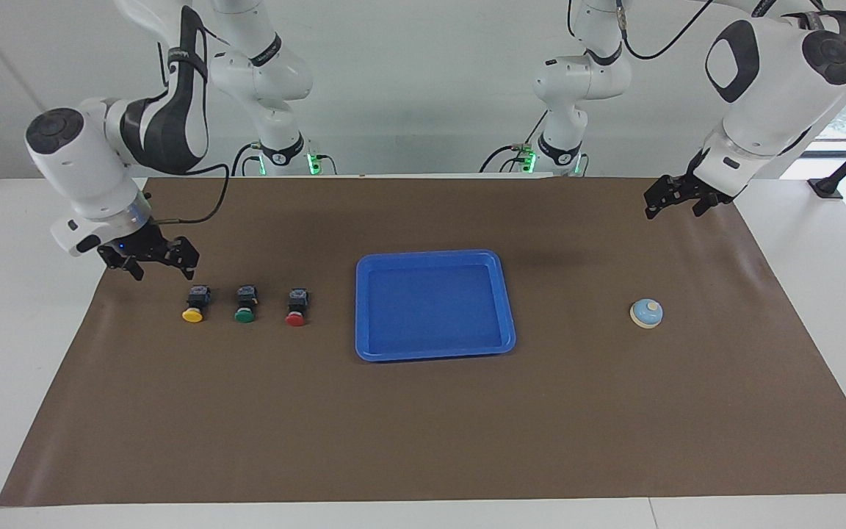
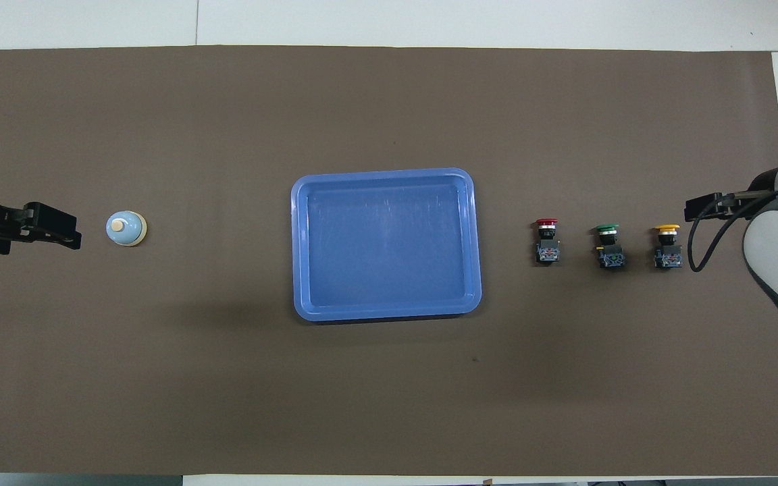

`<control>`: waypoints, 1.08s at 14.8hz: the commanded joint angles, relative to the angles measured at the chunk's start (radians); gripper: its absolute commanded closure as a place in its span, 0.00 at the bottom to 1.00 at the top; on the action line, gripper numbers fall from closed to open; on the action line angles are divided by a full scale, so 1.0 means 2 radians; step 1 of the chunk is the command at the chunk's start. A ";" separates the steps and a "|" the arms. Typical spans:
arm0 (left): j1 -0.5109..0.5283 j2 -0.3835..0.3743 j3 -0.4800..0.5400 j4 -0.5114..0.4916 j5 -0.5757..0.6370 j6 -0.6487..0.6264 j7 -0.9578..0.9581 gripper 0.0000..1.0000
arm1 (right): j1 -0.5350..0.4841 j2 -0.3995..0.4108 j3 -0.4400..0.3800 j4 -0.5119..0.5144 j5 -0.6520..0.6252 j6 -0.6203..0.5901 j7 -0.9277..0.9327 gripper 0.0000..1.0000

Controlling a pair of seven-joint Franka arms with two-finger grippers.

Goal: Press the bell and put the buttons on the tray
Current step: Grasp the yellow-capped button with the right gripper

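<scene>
Both jaws stand open and hold nothing. Going from the right arm's end of the table to the left arm's end: the right gripper hangs low over the brown mat, just beside the yellow button and toward the mat's edge. It is probably there to start picking, because this button is the outermost one. After it the green button and the red button stand in one row with small gaps between them, caps turned away from the robots. The tray lies in the middle of the mat, empty, near the red button, so each carry should be short. Open mat follows, then the bell, alone and with free room on every side. The left gripper hangs higher, over the bell's end of the mat and close to the bell, but it does not touch it. I judge that no step is finished yet.
</scene>
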 commanded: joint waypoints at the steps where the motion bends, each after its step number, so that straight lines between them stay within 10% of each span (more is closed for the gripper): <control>1: -0.001 -0.014 0.007 0.003 0.009 -0.027 0.002 0.00 | -0.004 0.000 0.006 -0.028 0.000 0.041 -0.009 0.00; 16: -0.010 -0.032 0.001 0.010 0.005 -0.023 -0.002 0.00 | -0.032 0.050 0.006 -0.082 0.000 0.103 -0.085 0.00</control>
